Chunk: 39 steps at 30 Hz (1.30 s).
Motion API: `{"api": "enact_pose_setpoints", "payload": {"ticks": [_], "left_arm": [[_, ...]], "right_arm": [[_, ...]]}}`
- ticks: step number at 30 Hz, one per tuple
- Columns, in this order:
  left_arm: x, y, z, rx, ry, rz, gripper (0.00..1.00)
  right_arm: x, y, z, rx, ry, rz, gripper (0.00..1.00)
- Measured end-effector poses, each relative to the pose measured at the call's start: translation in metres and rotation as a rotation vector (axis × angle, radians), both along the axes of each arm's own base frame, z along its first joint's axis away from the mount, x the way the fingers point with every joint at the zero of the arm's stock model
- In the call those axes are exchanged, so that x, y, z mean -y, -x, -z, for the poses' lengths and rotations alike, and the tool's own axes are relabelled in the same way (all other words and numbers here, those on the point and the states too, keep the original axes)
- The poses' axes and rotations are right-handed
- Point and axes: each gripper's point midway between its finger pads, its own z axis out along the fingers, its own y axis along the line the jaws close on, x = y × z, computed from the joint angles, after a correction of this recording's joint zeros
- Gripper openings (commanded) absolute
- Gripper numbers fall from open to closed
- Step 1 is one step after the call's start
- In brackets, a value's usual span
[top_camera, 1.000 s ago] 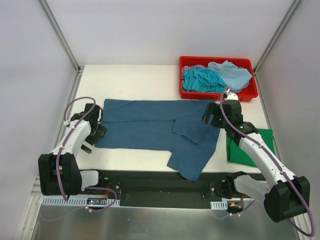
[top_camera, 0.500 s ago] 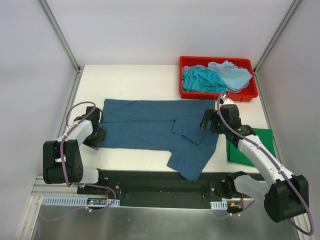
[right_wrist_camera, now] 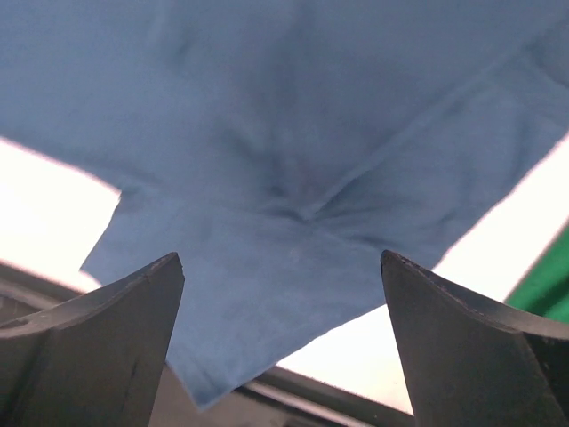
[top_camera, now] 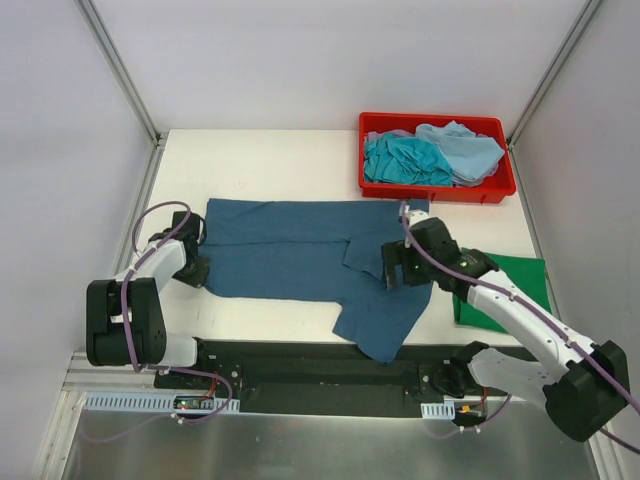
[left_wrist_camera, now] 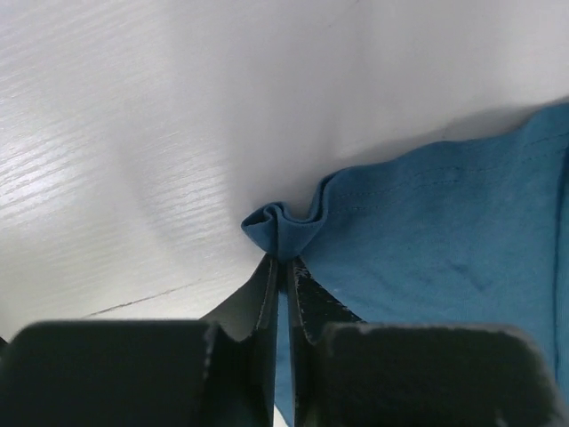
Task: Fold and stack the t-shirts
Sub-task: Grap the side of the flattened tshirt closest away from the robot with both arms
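A dark teal-blue t-shirt [top_camera: 300, 250] lies spread across the white table, one sleeve [top_camera: 385, 315] hanging toward the near edge. My left gripper [top_camera: 197, 270] is shut on the shirt's near left corner [left_wrist_camera: 283, 229], which bunches up between the fingers [left_wrist_camera: 307, 294]. My right gripper [top_camera: 393, 268] hovers open above the shirt's right part [right_wrist_camera: 293, 178], nothing between its fingers [right_wrist_camera: 133, 311]. A folded bright green t-shirt [top_camera: 505, 290] lies at the right under the right arm. Turquoise [top_camera: 400, 160] and pale blue [top_camera: 465, 148] t-shirts are piled in the bin.
The red plastic bin [top_camera: 505, 185] stands at the back right of the table. A black rail [top_camera: 310, 365] with the arm bases runs along the near edge. Metal frame posts and white walls close in the left, right and back sides.
My left gripper went from open to shut on the shirt's left corner. The right gripper moved left and nearer, from the shirt's right edge to over the shirt, staying open.
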Motion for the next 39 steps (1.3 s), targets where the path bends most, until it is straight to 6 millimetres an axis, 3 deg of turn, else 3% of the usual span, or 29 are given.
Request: {"api": "enact_pose_setpoints", "payload": {"ticks": [4,8,11,15,23,28,31,39], "left_arm": [[0.001,-0.003,0.000,0.004,0.008,0.004,0.00],[0.003,-0.005,0.000,-0.005,0.018,0.008,0.00],[0.003,-0.006,0.000,-0.006,0.021,0.010,0.00],[0.004,-0.006,0.000,-0.007,0.023,0.011,0.00],[0.004,-0.006,0.000,-0.007,0.026,0.015,0.00],[0.006,-0.006,0.000,-0.006,0.033,0.017,0.00],[0.007,-0.006,0.000,-0.005,0.038,0.018,0.00],[0.007,-0.006,-0.001,-0.007,0.040,0.045,0.00]], "right_arm": [[-0.041,0.040,-0.003,-0.025,0.048,-0.258,0.79],[-0.070,0.096,0.017,-0.126,0.115,-0.519,0.67],[-0.075,0.135,0.036,-0.228,0.193,-0.649,0.60],[-0.067,0.161,0.056,-0.353,0.260,-0.688,0.52],[-0.048,0.185,0.080,-0.513,0.307,-0.681,0.47],[-0.041,0.189,0.091,-0.561,0.343,-0.660,0.28],[-0.037,0.184,0.097,-0.550,0.381,-0.636,0.01],[-0.032,0.166,0.084,-0.478,0.419,-0.569,0.01]]}}
